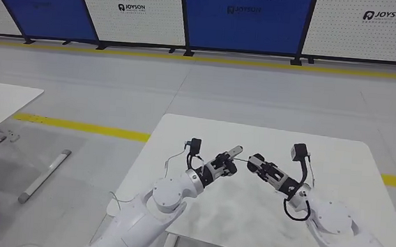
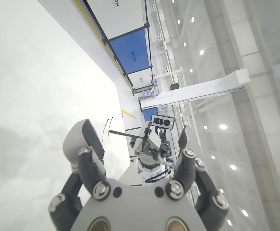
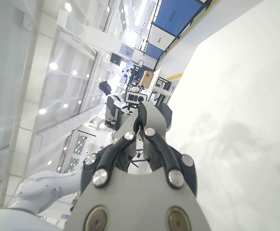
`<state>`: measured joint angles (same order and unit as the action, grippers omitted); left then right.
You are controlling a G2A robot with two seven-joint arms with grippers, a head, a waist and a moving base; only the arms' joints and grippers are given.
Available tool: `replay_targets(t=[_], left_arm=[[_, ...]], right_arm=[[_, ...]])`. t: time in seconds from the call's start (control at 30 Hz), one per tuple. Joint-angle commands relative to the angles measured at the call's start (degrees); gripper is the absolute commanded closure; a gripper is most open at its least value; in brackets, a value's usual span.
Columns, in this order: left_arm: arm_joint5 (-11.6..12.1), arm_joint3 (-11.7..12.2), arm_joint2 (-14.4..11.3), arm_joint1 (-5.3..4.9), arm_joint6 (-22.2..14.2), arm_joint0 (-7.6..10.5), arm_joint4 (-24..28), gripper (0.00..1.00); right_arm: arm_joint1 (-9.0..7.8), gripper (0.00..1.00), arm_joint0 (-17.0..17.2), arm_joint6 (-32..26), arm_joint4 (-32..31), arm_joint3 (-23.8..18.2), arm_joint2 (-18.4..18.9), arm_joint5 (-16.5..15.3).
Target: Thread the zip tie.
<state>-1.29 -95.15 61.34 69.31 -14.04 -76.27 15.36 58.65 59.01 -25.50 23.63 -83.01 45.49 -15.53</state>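
I get brand wordmarks: dark print on the white wall panel [image 1: 131,8] upper left of centre, another on the far-right white panel [image 1: 386,15], a faint one on the blue panel [image 1: 243,9] between them. Not transcribing.

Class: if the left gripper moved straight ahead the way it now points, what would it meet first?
Probably the zip tie, which sticks out of the shut right gripper toward the open left gripper. The right gripper itself comes next. Depth is hard to judge.

L claw [image 1: 233,153] near R claw [image 1: 254,160]
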Motion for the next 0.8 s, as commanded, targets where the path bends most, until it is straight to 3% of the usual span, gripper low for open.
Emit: replay_targets(t=[0.0,0.1,0.2,0.77], left_arm=[[0.1,0.0,0.1,-0.02,-0.2,0.00,0.0,0.56],[0.4,-0.2,0.2,-0.04,-0.3,-0.22,-0.3,0.83],[0.9,-0.4,0.2,-0.06,0.0,-0.65,-1.0,1.00],[1.2,-2.3,0.9,-0.23,0.5,-2.03,-2.6,1.00]], right_arm=[[0.00,1.00,0.0,0.0,0.0,0.0,0.0,0.0],[0.00,1.00,0.0,0.0,0.0,0.0,0.0,0.0],[0.00,1.00,0.0,0.0,0.0,0.0,0.0,0.0],[0.00,1.00,0.0,0.0,0.0,0.0,0.0,0.0]])
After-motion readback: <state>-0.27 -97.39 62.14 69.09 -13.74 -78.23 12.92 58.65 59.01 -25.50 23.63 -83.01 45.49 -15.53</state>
